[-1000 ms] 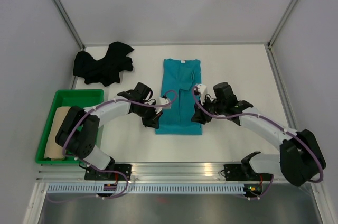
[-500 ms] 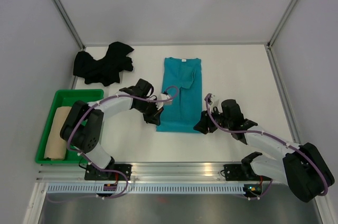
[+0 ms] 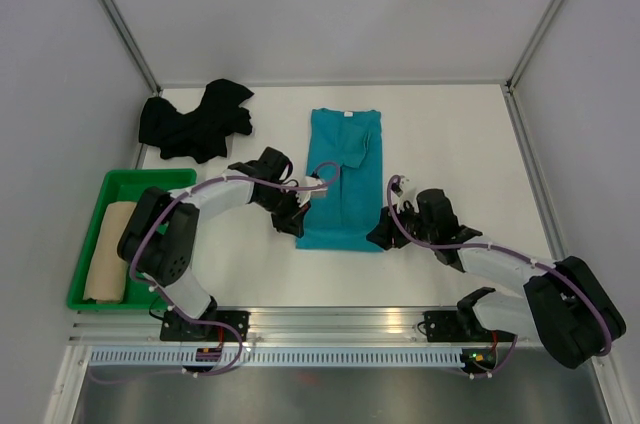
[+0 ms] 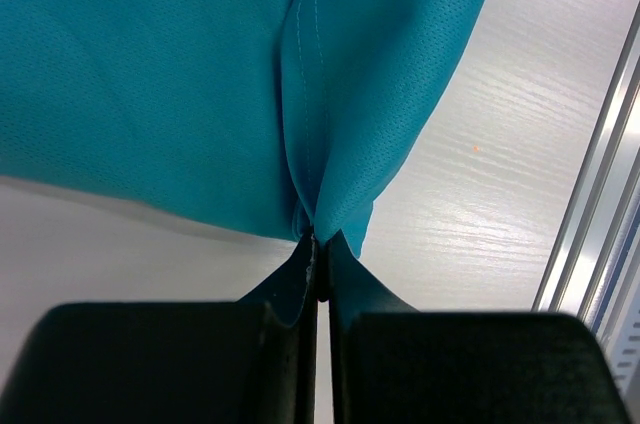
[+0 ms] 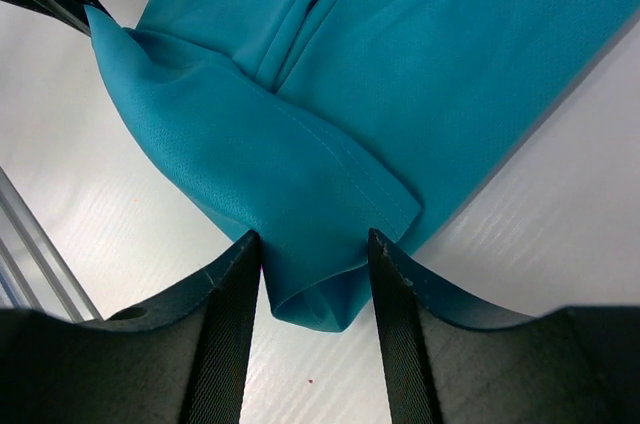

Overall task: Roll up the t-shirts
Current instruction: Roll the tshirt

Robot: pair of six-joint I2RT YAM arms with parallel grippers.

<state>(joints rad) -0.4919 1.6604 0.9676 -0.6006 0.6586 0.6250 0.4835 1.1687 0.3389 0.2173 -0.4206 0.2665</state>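
The step in hand looks like the start of the roll on the teal t-shirt (image 3: 342, 179). It lies flat in a long narrow fold in the middle of the overhead view, collar toward the top and bottom hem toward the lower edge. To do it well, both bottom corners should be pinched at the same depth and turned over together, so the hem curls up as one straight, tight tube. A lift on one side only would drag the cloth askew and loosen the fold. The first turn should be small and low against the worktop (image 3: 450, 144), since a slack core gives a baggy roll.

At the left of the overhead view a tan roll (image 3: 105, 254) lies in the green tray (image 3: 160, 176). A black t-shirt (image 3: 195, 119) sits crumpled in the upper left, well apart from the work.

The left tool (image 4: 318, 244) is pressed together, pinching the lower left corner of the teal t-shirt. In its wrist view the cloth gathers into a pleat that runs up from the tips. The right tool (image 5: 312, 239) is spread apart at the lower right corner. Its fingers (image 5: 235, 294) straddle the doubled hem, which lies loosely between them. I judge it has no grip there, and it needs to close on the hem before any turn begins
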